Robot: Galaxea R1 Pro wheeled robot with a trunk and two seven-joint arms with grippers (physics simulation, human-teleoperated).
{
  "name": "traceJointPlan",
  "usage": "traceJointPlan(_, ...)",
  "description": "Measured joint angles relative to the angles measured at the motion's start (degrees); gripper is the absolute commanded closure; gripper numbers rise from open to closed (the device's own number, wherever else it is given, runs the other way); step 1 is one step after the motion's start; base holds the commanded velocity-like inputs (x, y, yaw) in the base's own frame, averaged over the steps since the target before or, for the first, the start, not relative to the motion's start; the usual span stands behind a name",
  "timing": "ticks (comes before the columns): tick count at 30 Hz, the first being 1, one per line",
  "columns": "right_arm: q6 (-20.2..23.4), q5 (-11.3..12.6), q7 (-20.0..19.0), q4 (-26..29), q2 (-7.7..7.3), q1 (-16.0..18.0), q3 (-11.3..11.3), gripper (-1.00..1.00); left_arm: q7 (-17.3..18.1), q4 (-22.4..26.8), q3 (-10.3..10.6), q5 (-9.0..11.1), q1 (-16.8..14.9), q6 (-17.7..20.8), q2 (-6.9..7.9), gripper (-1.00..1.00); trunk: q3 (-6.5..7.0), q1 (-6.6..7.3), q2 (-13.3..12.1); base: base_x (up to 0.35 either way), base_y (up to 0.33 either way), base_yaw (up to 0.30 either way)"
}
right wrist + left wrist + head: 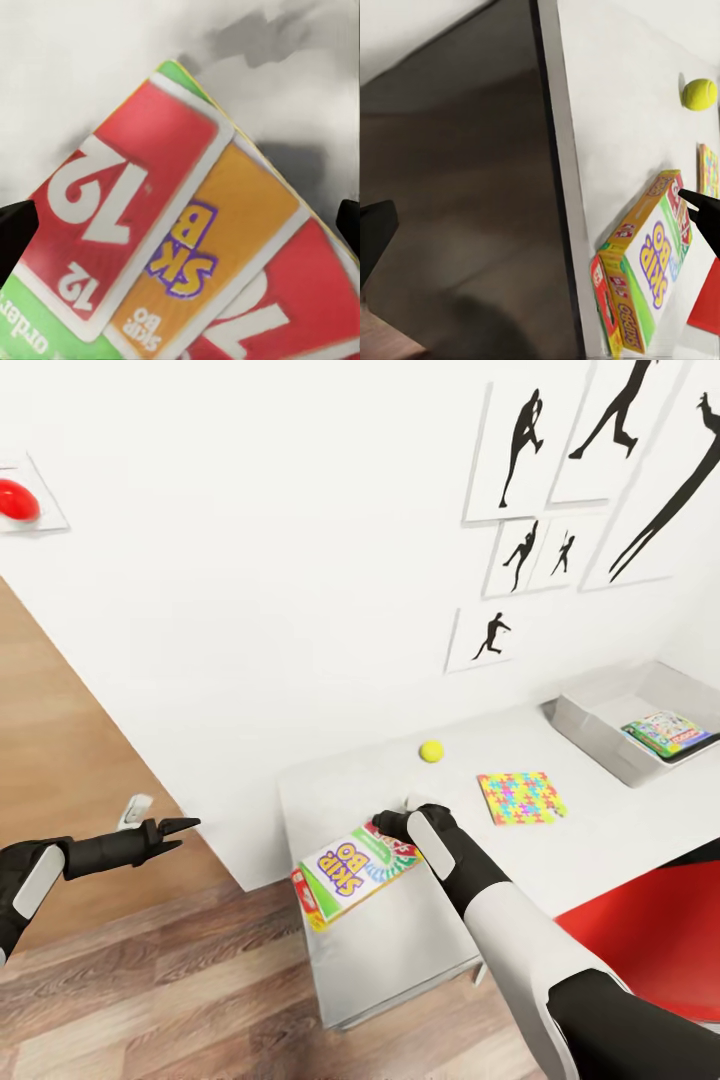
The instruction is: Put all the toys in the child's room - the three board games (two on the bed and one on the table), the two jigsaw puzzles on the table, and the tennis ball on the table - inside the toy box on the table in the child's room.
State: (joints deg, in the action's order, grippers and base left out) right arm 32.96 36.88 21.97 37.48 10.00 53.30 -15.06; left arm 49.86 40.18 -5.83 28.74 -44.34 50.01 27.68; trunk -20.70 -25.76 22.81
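The robot's black right gripper [395, 823], fingers spread wide and clamping nothing, sits over the far end of the flat green-edged cardboard Skip-Bo board game box [352, 867] at the white table's [400, 950] near corner; it's probably light, stiff, a bit slick, so pinching across the thin edges looks smartest.

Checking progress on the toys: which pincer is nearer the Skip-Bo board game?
Right. The right pincer is at the Skip-Bo board game, at its far end on the table. The left pincer hangs off the table's side, above the floor.
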Motion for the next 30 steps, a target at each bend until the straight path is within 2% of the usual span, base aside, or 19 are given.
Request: traceJointPlan(30, -0.33, -0.13, -0.02, -0.01, 0.00, 0.01, -0.01, -1.00, 0.00, 0.00, -0.01, 0.00, 0.00, 0.00, 0.00, -1.00, 0.00, 0.01, 0.00, -0.003, 0.090, 0.000)
